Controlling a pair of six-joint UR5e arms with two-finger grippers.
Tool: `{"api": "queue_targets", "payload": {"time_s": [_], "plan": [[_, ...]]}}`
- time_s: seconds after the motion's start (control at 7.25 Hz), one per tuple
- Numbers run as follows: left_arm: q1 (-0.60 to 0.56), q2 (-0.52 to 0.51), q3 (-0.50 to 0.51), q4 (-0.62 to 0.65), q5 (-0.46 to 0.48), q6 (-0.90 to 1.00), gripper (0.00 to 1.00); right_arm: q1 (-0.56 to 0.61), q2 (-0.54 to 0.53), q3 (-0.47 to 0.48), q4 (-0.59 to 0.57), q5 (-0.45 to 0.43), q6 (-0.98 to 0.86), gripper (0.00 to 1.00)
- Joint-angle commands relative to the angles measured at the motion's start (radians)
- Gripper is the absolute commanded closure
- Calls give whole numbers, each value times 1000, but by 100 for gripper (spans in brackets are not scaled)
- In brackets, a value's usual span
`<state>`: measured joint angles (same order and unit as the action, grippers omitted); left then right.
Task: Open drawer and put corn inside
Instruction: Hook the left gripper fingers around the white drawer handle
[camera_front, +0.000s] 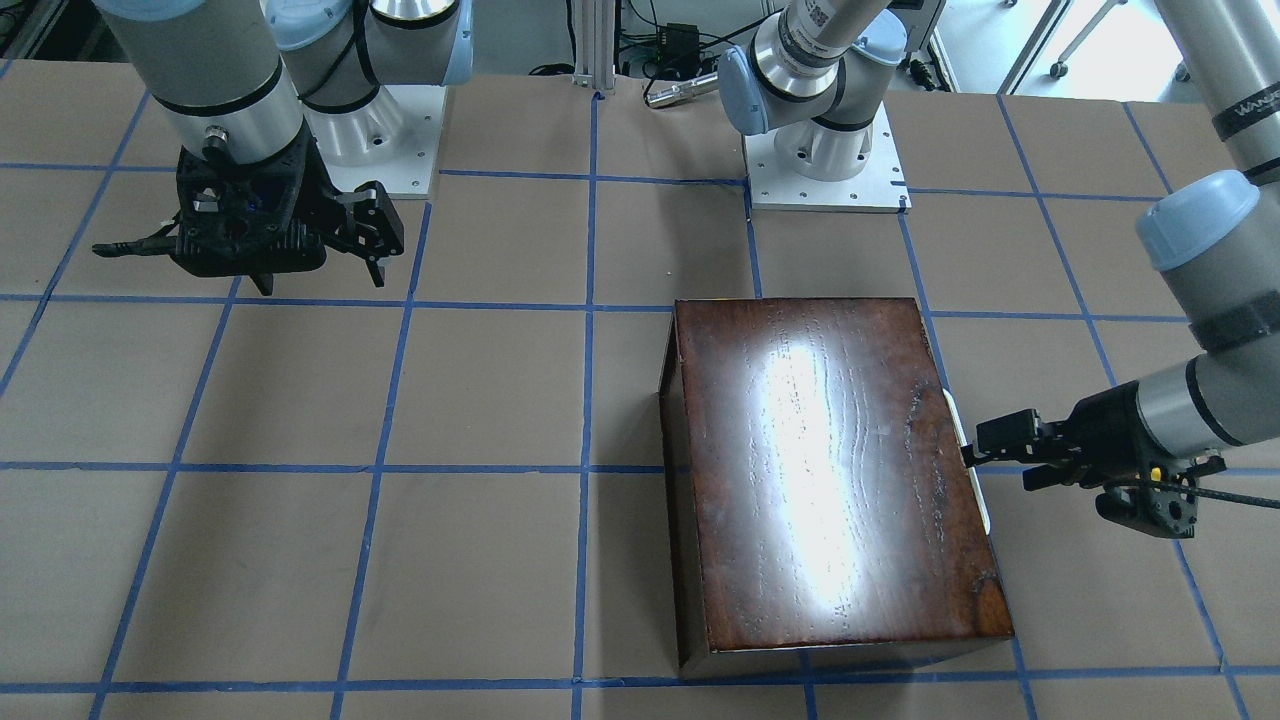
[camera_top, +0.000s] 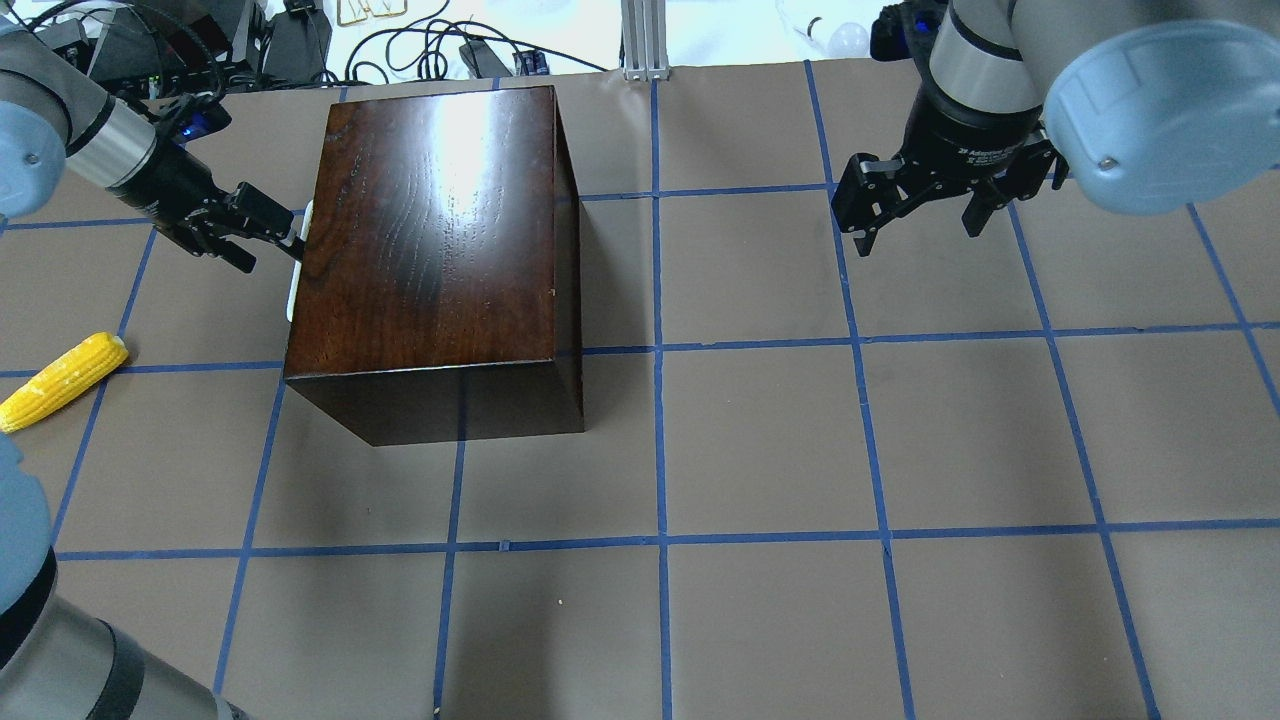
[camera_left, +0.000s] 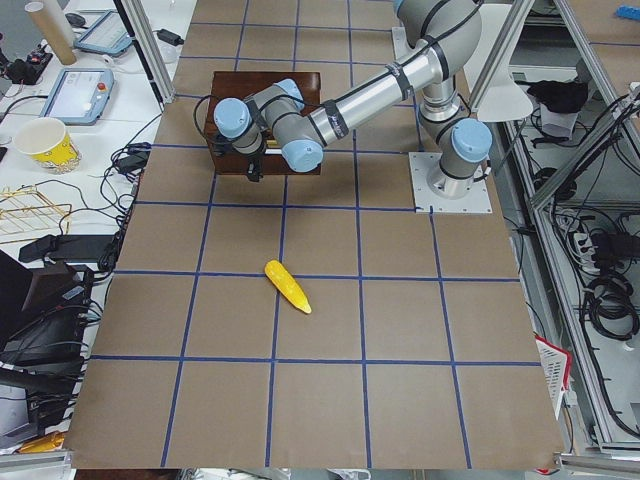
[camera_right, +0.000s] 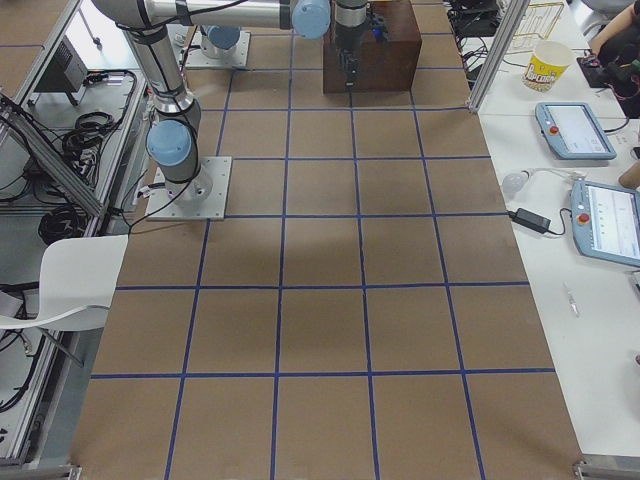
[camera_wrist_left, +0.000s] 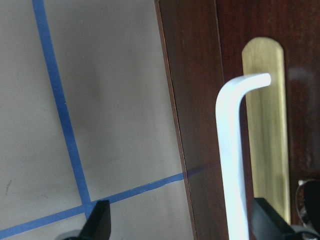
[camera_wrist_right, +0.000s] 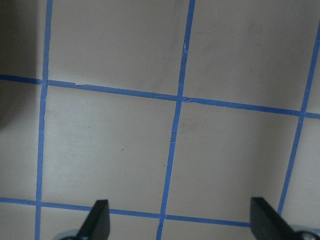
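Observation:
The dark reddish-brown box stands at the far left of the overhead view, and shows in the front view too. Its drawer is shut. The left wrist view shows the dark front panel and the white handle. My left gripper is open at the handle, which stands between its spread fingers without being clamped. The yellow corn lies on the table nearer the robot than that gripper, apart from the box. My right gripper is open and empty, hovering over the table far to the right.
A brass plate sits behind the handle. The brown table has a blue tape grid. The arm bases stand at the robot's edge. Cables and a tablet lie beyond the table's edges.

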<state>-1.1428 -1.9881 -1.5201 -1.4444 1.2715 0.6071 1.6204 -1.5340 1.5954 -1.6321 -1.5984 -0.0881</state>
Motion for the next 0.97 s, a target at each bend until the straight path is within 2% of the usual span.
{"api": "queue_targets", "payload": {"time_s": [0.0, 0.83], "plan": [[0, -3, -2, 1, -1, -1, 0, -2, 0, 0, 0, 0, 1, 0], [-3, -24, -2, 7, 0, 0, 0, 1, 0, 0, 0, 0, 1, 0]]}}
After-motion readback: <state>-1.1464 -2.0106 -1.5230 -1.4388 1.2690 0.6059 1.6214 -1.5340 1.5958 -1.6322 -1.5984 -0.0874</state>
